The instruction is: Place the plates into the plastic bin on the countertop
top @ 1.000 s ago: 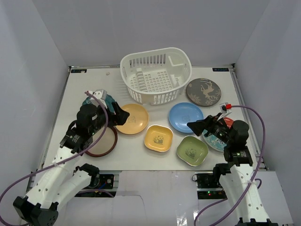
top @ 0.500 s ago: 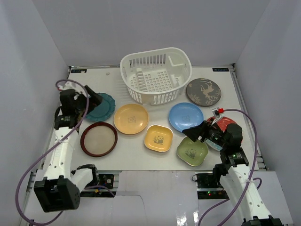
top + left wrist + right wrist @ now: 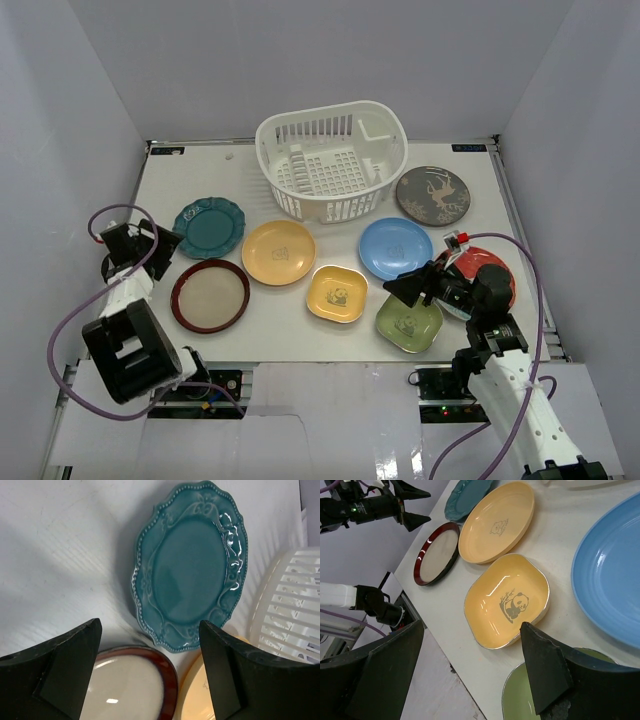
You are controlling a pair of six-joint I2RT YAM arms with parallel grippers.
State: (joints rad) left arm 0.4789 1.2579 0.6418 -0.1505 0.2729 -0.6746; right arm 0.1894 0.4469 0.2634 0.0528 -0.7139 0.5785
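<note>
The white plastic bin [image 3: 330, 160] stands empty at the back middle of the countertop [image 3: 300, 335]. Eight plates lie flat: teal [image 3: 208, 227], brown-rimmed [image 3: 210, 295], orange-yellow [image 3: 279, 252], yellow panda [image 3: 337, 293], green panda [image 3: 409, 322], blue [image 3: 395, 248], dark grey [image 3: 432, 194], and red floral [image 3: 487, 268], partly under my right arm. My left gripper [image 3: 160, 243] is open and empty, left of the teal plate [image 3: 192, 570]. My right gripper [image 3: 405, 288] is open and empty above the green plate [image 3: 530, 700], beside the yellow panda plate [image 3: 507, 600].
White walls close in the left, back and right sides. The left wrist view shows the bin's slotted wall [image 3: 290, 605] at right, with the brown-rimmed plate [image 3: 130, 690] and the orange-yellow plate [image 3: 200, 700] between the fingers. The green plate lies under my right gripper.
My left arm has swung back from the orange-yellow plate to the table's left edge, still empty. My right gripper has shifted slightly left and nearer, over the green plate.
</note>
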